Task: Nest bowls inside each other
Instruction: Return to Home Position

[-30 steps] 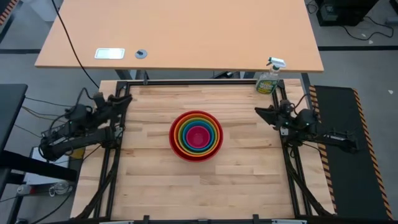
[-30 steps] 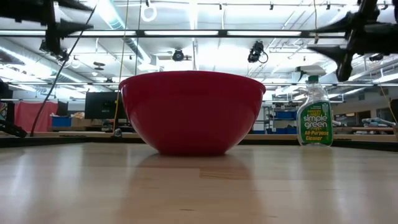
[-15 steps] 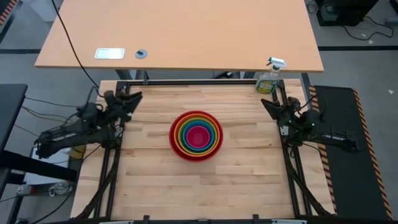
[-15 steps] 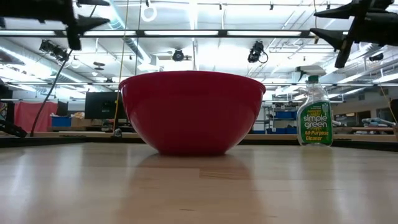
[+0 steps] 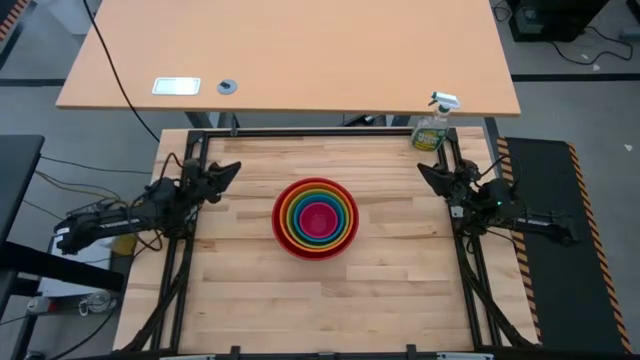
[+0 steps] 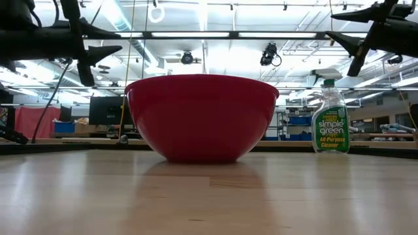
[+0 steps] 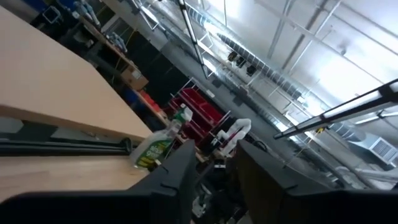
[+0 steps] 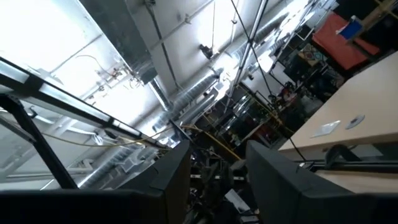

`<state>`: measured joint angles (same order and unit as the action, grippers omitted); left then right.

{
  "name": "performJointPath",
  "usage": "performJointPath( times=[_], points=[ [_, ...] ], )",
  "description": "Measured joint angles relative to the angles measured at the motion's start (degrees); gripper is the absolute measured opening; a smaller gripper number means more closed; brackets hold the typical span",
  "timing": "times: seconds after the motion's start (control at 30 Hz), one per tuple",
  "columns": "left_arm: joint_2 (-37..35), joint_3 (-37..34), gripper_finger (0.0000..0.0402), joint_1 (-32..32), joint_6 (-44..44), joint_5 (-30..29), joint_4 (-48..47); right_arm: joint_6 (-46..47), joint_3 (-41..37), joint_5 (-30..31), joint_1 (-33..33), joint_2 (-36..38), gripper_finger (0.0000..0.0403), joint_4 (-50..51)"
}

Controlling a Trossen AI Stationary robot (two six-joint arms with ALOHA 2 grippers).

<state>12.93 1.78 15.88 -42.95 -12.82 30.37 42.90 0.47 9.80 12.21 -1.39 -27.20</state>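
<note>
The bowls (image 5: 316,217) stand nested in the middle of the table: red outermost, then orange, yellow-green and blue, with pink innermost. In the low view only the red bowl (image 6: 201,117) shows, resting on its base. My left gripper (image 5: 228,172) hovers open over the table's left edge, fingers toward the bowls and well short of them; the low view shows it (image 6: 104,40) above rim height. My right gripper (image 5: 425,172) hangs open over the right edge, also high (image 6: 341,26). Nothing lies between either pair of fingers.
A green spray bottle (image 5: 432,128) stands at the table's far right corner, close behind my right gripper, and shows in the low view (image 6: 329,121). Bare wood lies all around the bowls. A tan desk (image 5: 290,50) stands beyond the far edge.
My left gripper has come down and moved toward the bowls, its arm stretching out over the table's left edge. My right gripper has stayed in place but tipped its fingertips upward. The bowls have not moved.
</note>
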Motion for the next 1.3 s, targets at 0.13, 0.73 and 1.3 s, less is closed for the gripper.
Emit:
performJointPath(
  times=[0.13,0.73,1.3],
  points=[
    [0.0,0.0,0.0116,0.0,0.6,0.0,-0.4,0.6,0.0,-0.4,0.0,0.0,0.0163,0.8],
    [-4.6,-1.3,0.0115,-0.1,-4.6,1.8,-28.0,1.9,-0.1,1.0,0.0,0.0,0.0157,17.2],
    [-2.1,-1.3,0.0116,-0.1,30.1,3.2,-28.3,-33.1,-0.1,3.8,0.0,-0.1,0.0154,24.1]
  ],
)
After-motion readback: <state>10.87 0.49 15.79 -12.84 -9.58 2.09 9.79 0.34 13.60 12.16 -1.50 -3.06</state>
